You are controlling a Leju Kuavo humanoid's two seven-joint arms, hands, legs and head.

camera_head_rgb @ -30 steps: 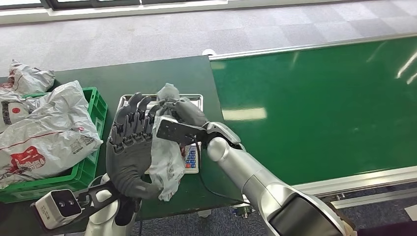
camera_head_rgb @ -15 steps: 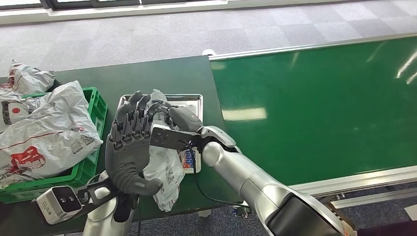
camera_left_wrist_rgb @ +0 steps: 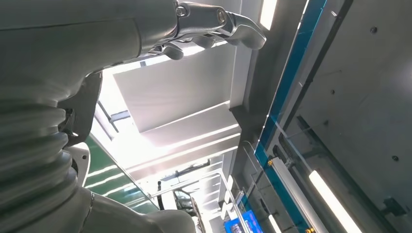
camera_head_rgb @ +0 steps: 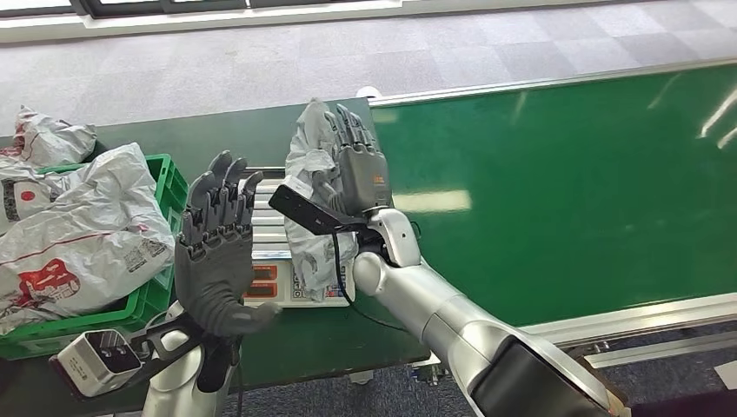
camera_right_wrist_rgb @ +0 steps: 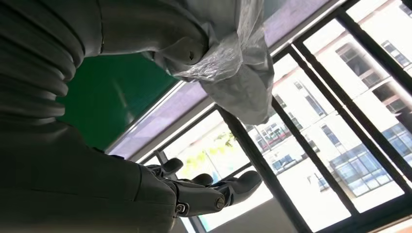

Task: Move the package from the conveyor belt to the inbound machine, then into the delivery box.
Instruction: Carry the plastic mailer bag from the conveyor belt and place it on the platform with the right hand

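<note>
here the package (camera_head_rgb: 311,165) is a crumpled grey plastic mailer bag, thin and wrinkled, with a limp tail hanging down; it is raised upright above the scale (camera_head_rgb: 278,261), a flat machine with a ribbed metal tray and a front panel with red digits and small coloured keys. the right hand (camera_head_rgb: 355,169) holds the bag up with its dark fingers straight and pointing away, the bag lying against the palm side; the right wrist view shows the thick grey thumb pressed onto the plastic film (camera_right_wrist_rgb: 228,53), so the bag is pinched between thumb and palm. the left hand (camera_head_rgb: 217,243) stands just beside the bag but apart from it, palm turned toward it, fingers upright and close together, holding nothing. the scale sits on a dark green table (camera_head_rgb: 217,130), matte and smooth. at the table's left end a green plastic crate (camera_head_rgb: 165,187) with slotted walls is heaped with more wrinkled white and grey bags (camera_head_rgb: 78,234) bearing red print, piled above its rim. to the right runs the glossy green conveyor belt (camera_head_rgb: 565,182) with metal side rails.
</note>
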